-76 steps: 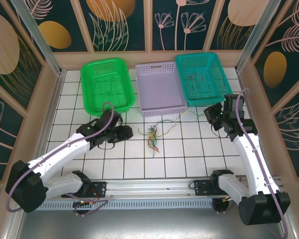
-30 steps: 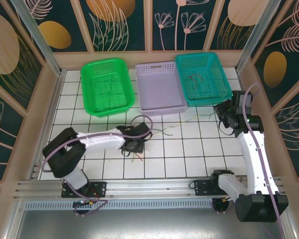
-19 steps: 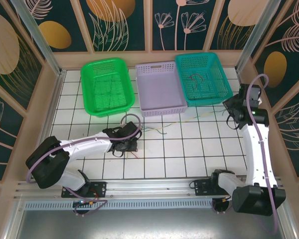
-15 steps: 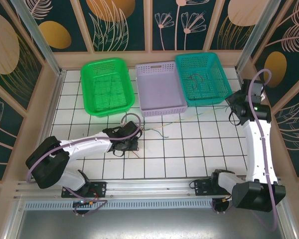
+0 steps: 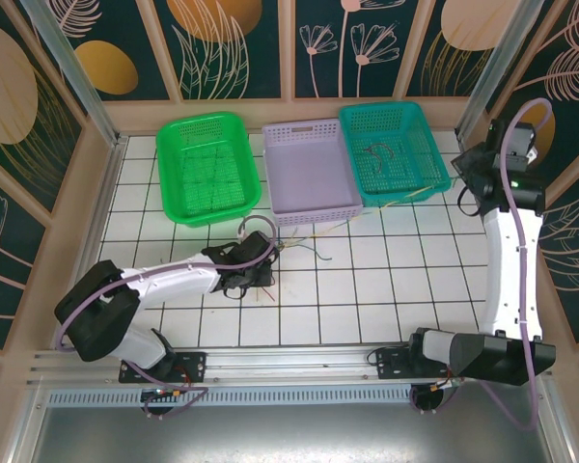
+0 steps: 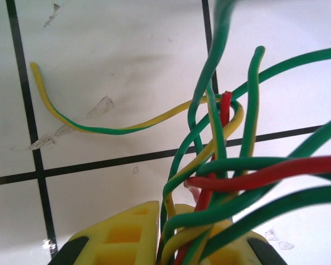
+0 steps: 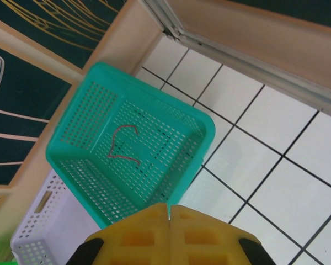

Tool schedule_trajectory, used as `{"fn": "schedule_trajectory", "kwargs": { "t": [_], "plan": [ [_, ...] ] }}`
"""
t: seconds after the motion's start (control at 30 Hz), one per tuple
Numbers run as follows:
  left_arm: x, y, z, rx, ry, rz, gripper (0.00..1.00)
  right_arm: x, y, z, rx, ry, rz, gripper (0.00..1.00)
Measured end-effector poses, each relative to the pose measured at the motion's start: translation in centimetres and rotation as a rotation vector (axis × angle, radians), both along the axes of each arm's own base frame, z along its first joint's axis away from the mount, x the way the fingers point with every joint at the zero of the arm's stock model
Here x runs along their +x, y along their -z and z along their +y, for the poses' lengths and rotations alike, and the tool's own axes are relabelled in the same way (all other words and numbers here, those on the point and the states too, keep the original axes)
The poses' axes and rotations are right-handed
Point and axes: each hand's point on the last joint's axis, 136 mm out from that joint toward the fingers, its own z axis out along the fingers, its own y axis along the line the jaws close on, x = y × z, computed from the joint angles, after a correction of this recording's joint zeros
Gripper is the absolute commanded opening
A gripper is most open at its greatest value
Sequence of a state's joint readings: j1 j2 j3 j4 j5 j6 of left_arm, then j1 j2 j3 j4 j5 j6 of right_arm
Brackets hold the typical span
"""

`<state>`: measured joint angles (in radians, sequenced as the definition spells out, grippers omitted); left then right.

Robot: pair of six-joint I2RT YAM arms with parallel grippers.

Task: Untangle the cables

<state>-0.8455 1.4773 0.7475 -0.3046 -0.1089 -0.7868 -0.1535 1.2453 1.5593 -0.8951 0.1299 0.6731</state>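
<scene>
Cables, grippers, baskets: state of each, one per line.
Cable bundle, tangled, clamped by the left gripper.
Left gripper, fingers shut on the bundle.
Yellow cable, stretched taut to the right gripper.
Right gripper, fingers shut on it.
Teal basket, holding a loose cable.
Lilac basket, empty.
Green basket, empty.

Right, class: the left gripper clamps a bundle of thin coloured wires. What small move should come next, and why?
Probably draw the right gripper farther from the left gripper. A thin yellow wire runs taut from the tangled bundle of green, yellow and red wires clamped in the left gripper toward the shut right gripper, which seems to hold it; a pull may slip it free.
</scene>
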Motion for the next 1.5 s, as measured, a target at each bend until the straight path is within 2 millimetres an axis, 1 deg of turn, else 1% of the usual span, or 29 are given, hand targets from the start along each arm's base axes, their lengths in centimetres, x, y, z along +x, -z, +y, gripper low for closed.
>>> {"fn": "schedule_trajectory", "kwargs": {
  "t": [0.07,0.23,0.27,0.3,0.33,0.37,0.43,0.53,0.6,0.63,0.7,0.73,0.77,0.8,0.87,0.93,0.97,1.0,1.03,1.1,1.17,1.2,1.27,1.3,1.33,1.4,1.43,1.47,1.5],
  "plan": [
    [0.3,-0.2,0.5,-0.037,-0.022,-0.001,0.0,0.1,-0.6,0.0,-0.008,-0.004,-0.007,0.0],
    [1.4,-1.0,2.8,-0.131,-0.108,-0.001,0.0,0.0,-1.4,-0.2,-0.014,-0.001,-0.009,0.0],
    [1.5,-0.9,3.4,-0.128,-0.131,0.005,0.0,0.0,-2.0,-0.8,-0.03,0.022,-0.023,0.0],
    [1.2,-0.1,4.9,-0.092,-0.176,0.028,0.0,0.2,-3.5,-2.5,-0.065,0.084,-0.07,0.0],
    [0.3,1.4,7.1,-0.026,-0.227,0.08,0.0,0.2,-5.5,-4.4,-0.1,0.155,-0.129,0.0],
    [-0.7,2.7,8.7,0.029,-0.264,0.127,0.0,0.0,-7.0,-5.8,-0.128,0.209,-0.174,0.0],
    [-0.5,2.3,9.2,0.04,-0.296,0.126,0.0,-0.7,-10.2,-7.7,-0.174,0.293,-0.261,0.0],
    [-1.2,2.7,10.0,0.08,-0.309,0.154,0.0,-1.5,-13.9,-8.8,-0.207,0.346,-0.364,0.0],
    [-1.3,2.7,10.1,0.084,-0.309,0.157,0.0,-1.8,-15.6,-9.0,-0.207,0.361,-0.415,0.0],
    [-1.3,2.7,10.1,0.084,-0.308,0.157,0.0,-1.6,-16.2,-8.9,-0.201,0.357,-0.438,0.0],
    [-1.3,2.6,10.1,0.091,-0.297,0.159,0.0,-1.1,-16.3,-7.7,-0.182,0.327,-0.456,0.0],
    [-1.4,2.6,10.1,0.096,-0.287,0.162,0.0,-0.4,-15.9,-6.5,-0.169,0.288,-0.458,0.0],
    [-1.5,2.5,10.1,0.097,-0.276,0.164,0.0,0.2,-15.1,-4.8,-0.149,0.236,-0.458,0.0],
    [-1.5,2.3,10.0,0.092,-0.263,0.16,0.0,0.9,-13.7,-2.8,-0.119,0.17,-0.44,0.01],
    [-1.4,1.5,9.6,0.069,-0.236,0.144,0.0,1.7,-10.1,2.0,-0.032,0.032,-0.391,0.18],
    [-0.9,-0.4,8.8,0.023,-0.21,0.106,0.0,1.8,-5.0,7.9,0.092,-0.122,-0.301,0.31],
    [-0.4,-1.7,8.2,-0.011,-0.194,0.081,0.0,1.5,-2.3,10.7,0.156,-0.19,-0.245,0.42],
    [0.2,-3.1,7.5,-0.047,-0.18,0.049,0.0,0.8,0.7,14.0,0.232,-0.258,-0.177,0.49],
    [0.7,-4.4,6.9,-0.081,-0.167,0.023,0.0,0.0,3.5,16.7,0.305,-0.306,-0.11,0.52],
    [1.6,-7.0,5.6,-0.154,-0.136,-0.028,0.0,-2.5,9.0,22.4,0.47,-0.387,0.032,0.6],
    [1.9,-8.7,4.5,-0.204,-0.104,-0.057,0.0,-5.0,13.2,26.6,0.617,-0.413,0.154,0.64],
    [1.9,-9.2,4.0,-0.224,-0.084,-0.063,0.0,-6.2,14.8,28.6,0.682,-0.416,0.208,0.64],
    [1.6,-9.4,3.4,-0.241,-0.054,-0.057,0.0,-7.6,16.6,31.9,0.791,-0.416,0.281,0.65],
    [1.4,-9.4,3.2,-0.243,-0.04,-0.052,0.0,-7.8,17.1,33.5,0.839,-0.415,0.309,0.65],
    [1.2,-9.4,3.0,-0.248,-0.028,-0.046,0.0,-7.6,17.3,34.6,0.876,-0.414,0.318,0.65],
    [1.0,-9.5,2.7,-0.254,-0.01,-0.042,0.0,-6.6,17.4,36.3,0.937,-0.392,0.324,0.66],
    [0.9,-9.5,2.6,-0.256,-0.006,-0.041,0.0,-6.2,17.4,36.7,0.956,-0.381,0.32,0.65],
    [0.8,-9.7,2.6,-0.262,-0.001,-0.043,0.0,-5.7,17.2,37.1,0.982,-0.37,0.312,0.62],
    [0.7,-9.9,2.5,-0.268,0.002,-0.047,0.0,-5.3,17.0,37.4,1.006,-0.361,0.303,0.56]
  ]
}}
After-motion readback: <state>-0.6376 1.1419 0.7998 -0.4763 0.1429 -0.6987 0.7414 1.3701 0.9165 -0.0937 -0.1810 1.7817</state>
